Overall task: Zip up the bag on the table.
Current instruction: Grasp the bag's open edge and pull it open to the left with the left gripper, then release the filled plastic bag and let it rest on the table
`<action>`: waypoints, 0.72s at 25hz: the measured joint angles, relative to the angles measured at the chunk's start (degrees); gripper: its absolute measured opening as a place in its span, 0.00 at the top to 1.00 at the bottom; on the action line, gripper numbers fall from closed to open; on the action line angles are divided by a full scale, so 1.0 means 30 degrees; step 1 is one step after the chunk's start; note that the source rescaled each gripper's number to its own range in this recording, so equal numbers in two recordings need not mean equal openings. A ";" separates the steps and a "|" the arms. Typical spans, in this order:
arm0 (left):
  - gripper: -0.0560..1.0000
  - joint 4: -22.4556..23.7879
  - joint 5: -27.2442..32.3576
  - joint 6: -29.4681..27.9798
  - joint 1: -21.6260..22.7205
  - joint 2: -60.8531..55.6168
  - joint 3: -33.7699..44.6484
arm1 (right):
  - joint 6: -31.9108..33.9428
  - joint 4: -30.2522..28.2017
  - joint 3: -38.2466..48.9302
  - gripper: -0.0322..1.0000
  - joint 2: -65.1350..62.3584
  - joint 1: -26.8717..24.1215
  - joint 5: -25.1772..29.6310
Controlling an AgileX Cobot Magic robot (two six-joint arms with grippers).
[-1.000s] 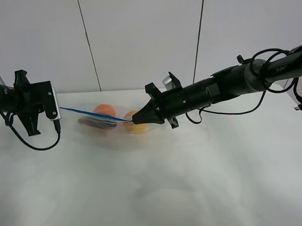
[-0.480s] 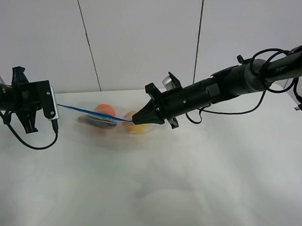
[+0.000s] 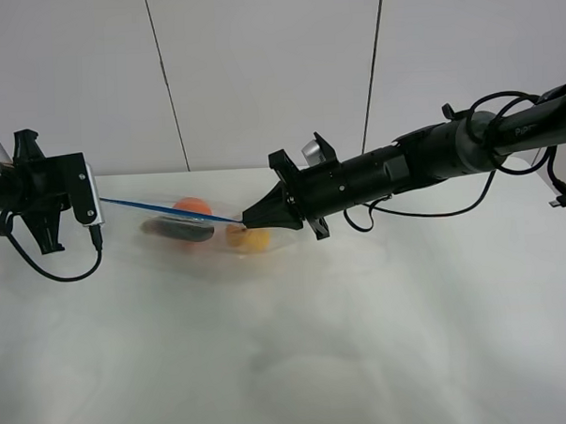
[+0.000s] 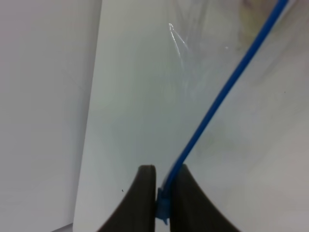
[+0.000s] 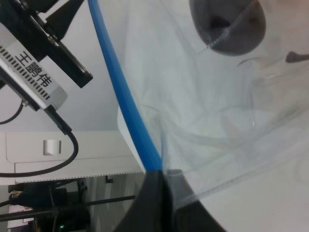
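Strip tension: zip strip (image 3: 165,209) now drawn straighter between both hands.
Left hand (image 4: 162,195) has moved outward, fully closed on the strip end. Right hand (image 3: 247,216) is pinched on the strip above the bag (image 3: 204,236), which sits far-centre on the surface (image 3: 364,340). The tension probably helps sealing. Wrist views confirm both pinches; only the high view shows the full span.

Your arms draw the strip out longer.
Your left gripper (image 4: 163,178) now sits farther left, your right gripper (image 3: 247,216) slightly farther back, and the blue zip strip (image 3: 170,209) between them lengthens; the bag (image 3: 209,236) shifts left.
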 joint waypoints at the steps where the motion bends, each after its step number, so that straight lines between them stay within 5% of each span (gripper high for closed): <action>1: 0.95 -0.0012 0.0000 -0.0063 0.0000 0.0000 0.0000 | 0.0000 0.0000 0.0000 0.97 0.0000 0.0000 0.0000; 5: 0.84 0.0013 -0.0518 -0.1688 0.0319 0.0000 0.0000 | 0.0000 -0.0725 0.0020 0.97 0.0000 -0.0059 0.0094; 11: 0.17 0.0053 -0.1929 -0.3801 0.0649 0.0000 -0.0017 | 0.0000 -0.1177 0.0020 0.97 0.0000 -0.0158 0.0161; 14: 0.04 0.0053 -0.2096 -0.3936 0.0809 0.0000 -0.0017 | 0.0000 -0.1220 0.0020 0.97 0.0000 -0.0158 0.0161; 18: 0.01 0.0073 -0.2536 -0.4753 0.1520 0.0000 -0.0017 | 0.0000 -0.1220 0.0020 0.97 0.0000 -0.0158 0.0200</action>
